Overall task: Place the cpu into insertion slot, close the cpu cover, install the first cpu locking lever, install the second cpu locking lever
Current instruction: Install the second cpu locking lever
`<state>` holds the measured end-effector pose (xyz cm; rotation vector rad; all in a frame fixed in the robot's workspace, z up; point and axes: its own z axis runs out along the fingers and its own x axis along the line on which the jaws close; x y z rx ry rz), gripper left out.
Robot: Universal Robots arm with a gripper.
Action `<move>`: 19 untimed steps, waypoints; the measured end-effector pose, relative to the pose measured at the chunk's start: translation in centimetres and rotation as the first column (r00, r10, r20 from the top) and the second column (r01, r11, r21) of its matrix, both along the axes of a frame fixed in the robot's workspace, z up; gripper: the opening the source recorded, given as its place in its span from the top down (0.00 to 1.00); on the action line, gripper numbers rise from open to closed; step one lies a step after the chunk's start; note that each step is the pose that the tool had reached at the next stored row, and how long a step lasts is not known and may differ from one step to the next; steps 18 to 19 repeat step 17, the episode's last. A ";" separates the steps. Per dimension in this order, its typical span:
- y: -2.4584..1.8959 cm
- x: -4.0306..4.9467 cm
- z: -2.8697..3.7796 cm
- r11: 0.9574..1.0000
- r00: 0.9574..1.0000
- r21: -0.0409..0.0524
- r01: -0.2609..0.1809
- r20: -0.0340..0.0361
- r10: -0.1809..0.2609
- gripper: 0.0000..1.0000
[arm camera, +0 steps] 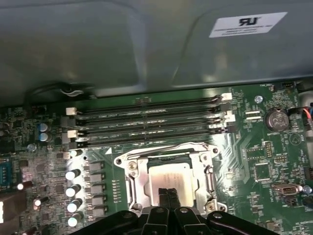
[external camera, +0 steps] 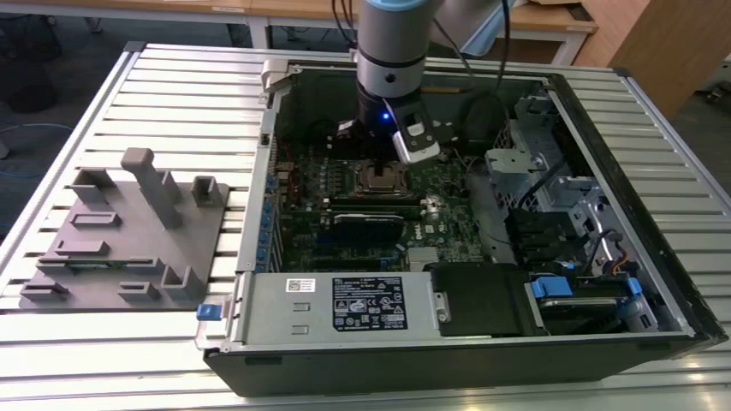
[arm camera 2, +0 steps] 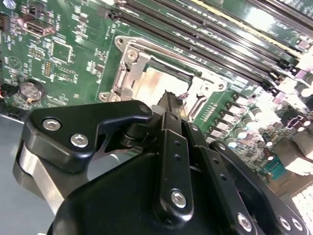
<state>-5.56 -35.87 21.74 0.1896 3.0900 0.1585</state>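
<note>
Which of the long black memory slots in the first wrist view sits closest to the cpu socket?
The last slot of the parallel bank, the one bordering the insertion slot frame. The others lie farther off, toward the grey case wall.

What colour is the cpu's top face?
Dull silver-grey metal, seen best on the cpu in the first wrist view.

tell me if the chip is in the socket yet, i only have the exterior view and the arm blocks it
Observer: Yes. In the first wrist view the chip lies seated flat, silver top up.
Operator: is the cover down
Observer: The cover lies flat around the chip, its window framing the silver top.
Operator: and the fingers
Observer: The gripper is shut, tips together over one edge of the chip.
</note>
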 end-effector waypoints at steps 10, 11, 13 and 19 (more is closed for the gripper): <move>0.01 0.48 0.09 1.000 1.000 0.000 0.000 0.000 0.000 0.90; 0.02 0.48 0.11 1.000 1.000 0.000 0.000 0.000 0.000 0.90; 0.01 0.48 0.11 1.000 1.000 0.000 0.000 0.000 0.000 0.90; 0.01 0.48 0.16 1.000 1.000 0.000 0.000 0.000 0.000 0.90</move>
